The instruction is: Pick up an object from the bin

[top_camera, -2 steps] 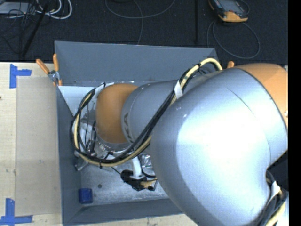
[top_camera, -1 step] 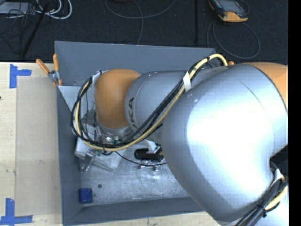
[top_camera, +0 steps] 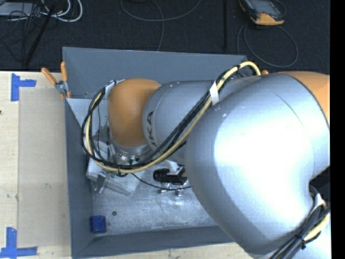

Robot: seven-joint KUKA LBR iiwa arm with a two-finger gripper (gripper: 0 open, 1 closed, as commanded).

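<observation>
The pick looked barely begun: nothing had been lifted clear of the grey bin [top_camera: 156,63], and the grasp, the lift and the carry-out all seemed left to do. The bin held little that could be seen. A small blue block [top_camera: 97,224] sat on its floor in the near left corner, and a small black thing with pale parts [top_camera: 170,178] lay to the right of the blue block and farther back, close under the arm [top_camera: 259,155]. The claw [top_camera: 110,179] hung low below the orange wrist cover [top_camera: 129,112], straight back from the blue block and left of the black thing, apart from both. Whether it was open or closed, or had hold of anything, could not be told, since the wrist hid it from above. Judging by closeness alone, either thing could have been the target.
</observation>
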